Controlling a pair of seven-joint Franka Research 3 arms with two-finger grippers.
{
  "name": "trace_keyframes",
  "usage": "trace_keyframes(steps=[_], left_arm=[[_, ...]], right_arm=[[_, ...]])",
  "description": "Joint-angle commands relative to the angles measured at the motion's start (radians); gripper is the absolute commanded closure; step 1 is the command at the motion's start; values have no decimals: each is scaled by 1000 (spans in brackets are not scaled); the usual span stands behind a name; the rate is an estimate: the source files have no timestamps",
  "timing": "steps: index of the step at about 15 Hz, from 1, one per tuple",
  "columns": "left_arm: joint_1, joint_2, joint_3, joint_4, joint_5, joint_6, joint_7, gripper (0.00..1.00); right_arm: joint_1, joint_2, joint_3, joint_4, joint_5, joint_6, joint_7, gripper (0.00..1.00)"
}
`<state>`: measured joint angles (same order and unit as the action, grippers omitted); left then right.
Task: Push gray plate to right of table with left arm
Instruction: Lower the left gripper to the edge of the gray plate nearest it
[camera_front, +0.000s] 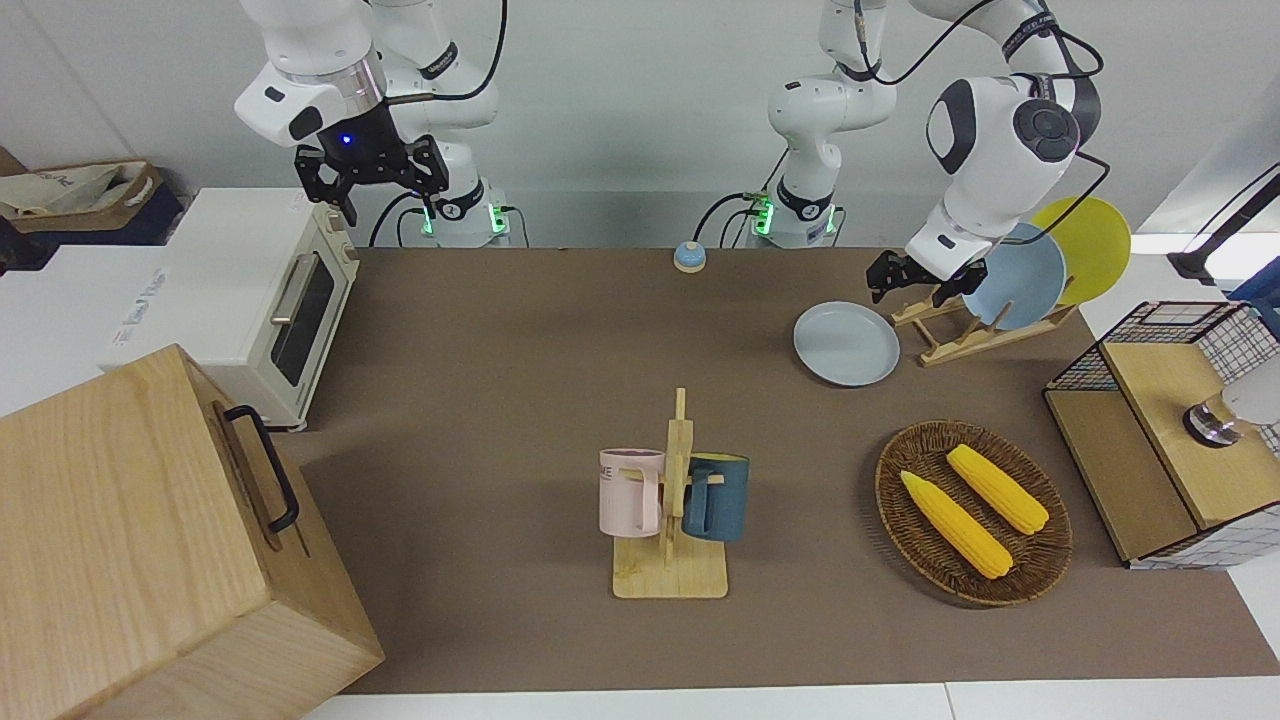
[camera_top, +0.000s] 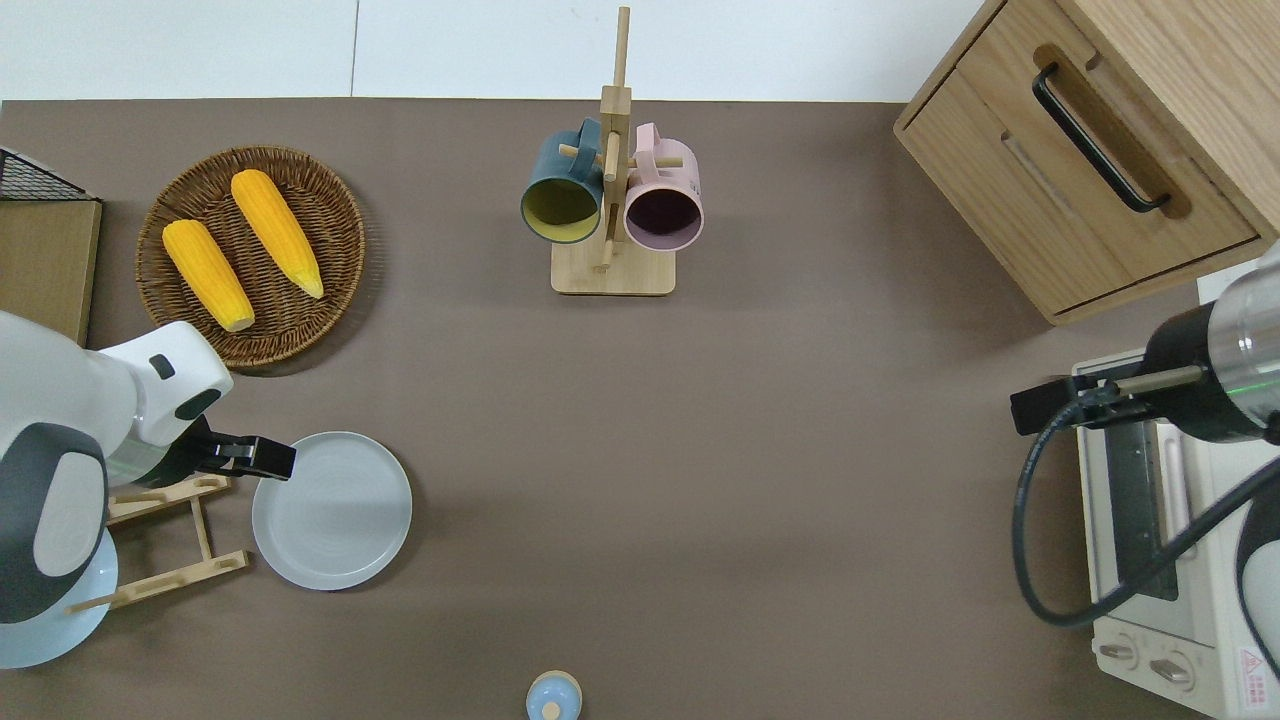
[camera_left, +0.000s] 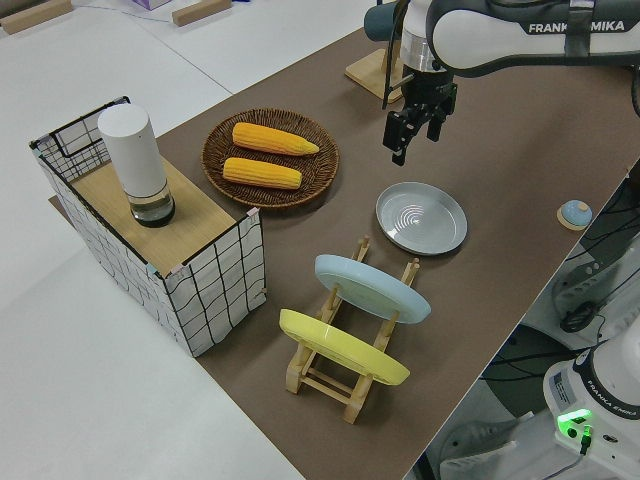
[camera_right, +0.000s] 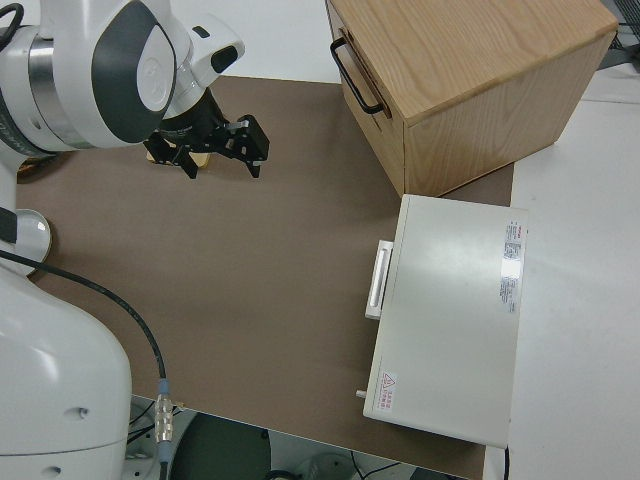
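The gray plate (camera_top: 332, 510) lies flat on the brown table (camera_top: 700, 450), next to the wooden dish rack (camera_top: 170, 535) at the left arm's end; it also shows in the front view (camera_front: 846, 343) and the left side view (camera_left: 422, 218). My left gripper (camera_top: 270, 458) hangs in the air over the plate's rim on the side toward the rack, apart from the plate; it also shows in the front view (camera_front: 885, 278) and the left side view (camera_left: 405, 140). My right arm is parked, with its gripper (camera_front: 372, 190) open and empty.
The rack holds a sky-blue plate (camera_front: 1025, 275) and a yellow plate (camera_front: 1095, 240). A wicker basket (camera_top: 345, 250) with two corn cobs lies farther from the robots than the plate. A mug stand (camera_top: 612, 270), bell (camera_top: 553, 697), wooden cabinet (camera_top: 1080, 170), toaster oven (camera_front: 250, 290) and wire crate (camera_front: 1160, 420) stand around.
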<state>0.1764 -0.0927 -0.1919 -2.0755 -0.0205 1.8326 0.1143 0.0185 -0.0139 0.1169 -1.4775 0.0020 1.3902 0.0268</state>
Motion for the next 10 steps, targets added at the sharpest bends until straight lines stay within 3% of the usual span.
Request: trace_keyframes(steps=[1,5,10], left_arm=[[8,-71,2,-162,13,135,19,2],[9,-85,15,-224,13,191,54,2],[38,-84,29,-328,13,342,102,2]], right_arm=[[-20,-3,15,8,4,-16,2,17],[-20,-3,13,8,4,-17,2,17],[-20,-3,13,8,4,-17,2,17]])
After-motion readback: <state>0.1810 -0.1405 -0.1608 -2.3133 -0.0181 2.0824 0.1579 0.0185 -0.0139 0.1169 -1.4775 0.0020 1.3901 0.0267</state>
